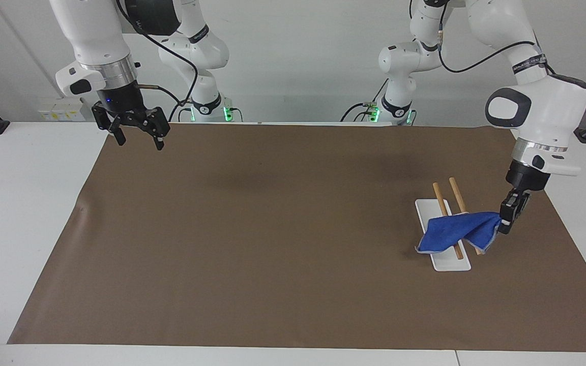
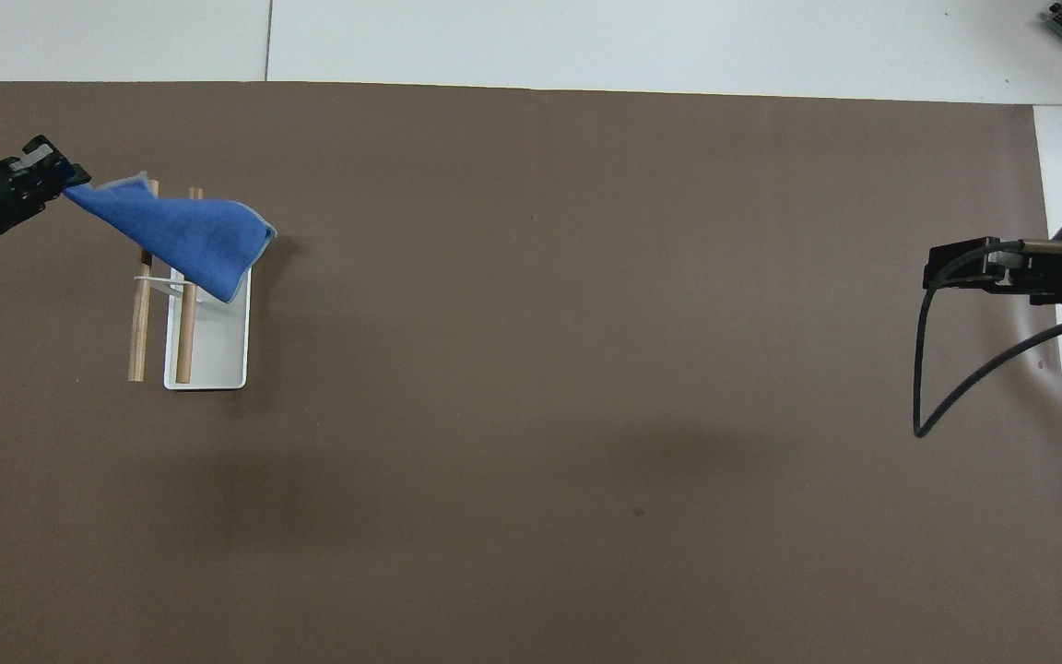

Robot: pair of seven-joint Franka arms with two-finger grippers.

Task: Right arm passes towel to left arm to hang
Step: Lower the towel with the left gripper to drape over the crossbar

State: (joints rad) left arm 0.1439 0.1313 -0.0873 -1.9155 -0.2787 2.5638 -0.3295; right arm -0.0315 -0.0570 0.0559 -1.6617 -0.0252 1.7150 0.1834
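Left end effector point(image 1: 505, 223) pinches one corner of the towel point(image 1: 455, 232), which drapes from it across the two wooden rails point(image 1: 451, 213). Right end effector point(image 1: 136, 136) waits, fingers spread, over the counter's point(image 1: 18, 203) right-arm end.

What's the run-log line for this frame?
left end effector: shut on towel | towel: draped over rack | right end effector: open, waiting
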